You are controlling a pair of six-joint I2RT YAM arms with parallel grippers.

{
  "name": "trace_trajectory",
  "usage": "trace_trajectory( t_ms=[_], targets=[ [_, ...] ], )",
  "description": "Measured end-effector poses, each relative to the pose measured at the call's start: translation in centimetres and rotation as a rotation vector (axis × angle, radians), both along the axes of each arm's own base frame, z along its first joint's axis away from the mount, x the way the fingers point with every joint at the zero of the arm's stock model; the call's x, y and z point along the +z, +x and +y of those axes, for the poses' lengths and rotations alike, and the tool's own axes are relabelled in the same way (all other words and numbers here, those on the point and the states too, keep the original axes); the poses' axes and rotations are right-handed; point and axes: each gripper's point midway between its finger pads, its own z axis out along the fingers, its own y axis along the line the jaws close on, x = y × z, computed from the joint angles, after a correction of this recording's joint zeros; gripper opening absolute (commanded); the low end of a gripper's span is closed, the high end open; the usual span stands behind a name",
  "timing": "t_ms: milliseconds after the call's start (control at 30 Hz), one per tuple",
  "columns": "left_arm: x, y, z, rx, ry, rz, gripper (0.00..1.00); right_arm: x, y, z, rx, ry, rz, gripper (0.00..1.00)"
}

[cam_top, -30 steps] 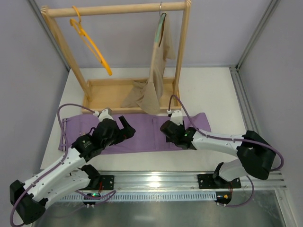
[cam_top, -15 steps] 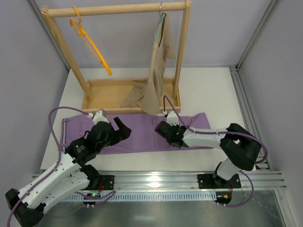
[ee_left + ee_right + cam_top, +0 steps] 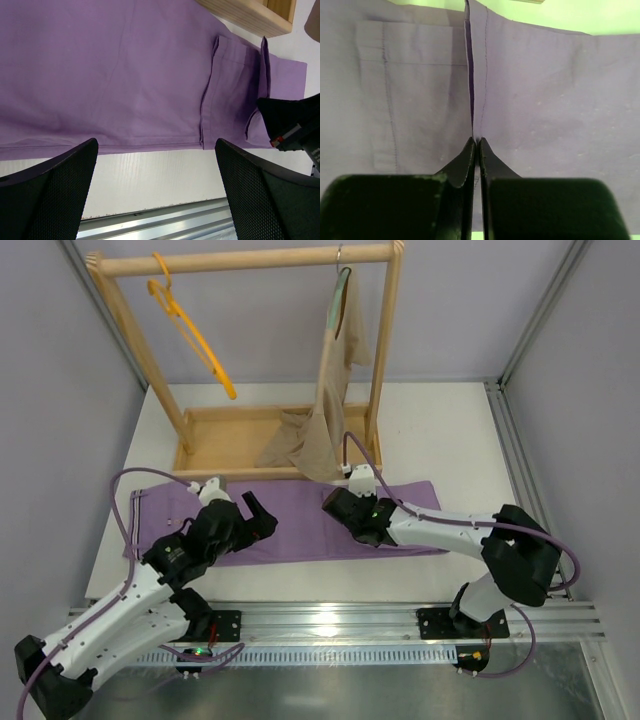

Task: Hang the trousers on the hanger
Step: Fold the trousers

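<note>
Trousers (image 3: 300,532) flat, spread across middle of top view, below wooden rack (image 3: 250,258). Hanger (image 3: 195,340) upper left, hooked on rack rail, well apart. Right gripper (image 3: 476,144) clamped on stitched edge right of centre; thin bite, risk of slipping on lift. Left gripper (image 3: 156,187) wide open, empty.

Robot lab test cell: plain grey wall panels (image 3: 450,310), aluminium frame posts (image 3: 540,312), white table (image 3: 440,430), left arm (image 3: 120,605) and right arm (image 3: 450,532) bolted to a metal rail (image 3: 330,618), small wooden clothes rack (image 3: 250,258) on it.
</note>
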Motion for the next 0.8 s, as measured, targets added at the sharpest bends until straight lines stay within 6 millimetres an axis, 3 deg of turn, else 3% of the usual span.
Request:
trace_trajectory(
  t_ms=[167,467,800],
  targets=[
    [-0.4,0.1,-0.1,-0.002,0.010,0.014,1.00,1.6,-0.4,0.9,0.026,0.029,-0.019,0.04],
    [-0.7,0.2,-0.4,-0.004,0.004,0.014,1.00,1.7,-1.2,3.5,0.087,0.106,0.001,0.04],
    [-2.7,-0.2,-0.4,-0.013,0.010,0.044,0.99,-0.8,-1.5,7.0,0.112,0.171,0.045,0.04]
  ],
)
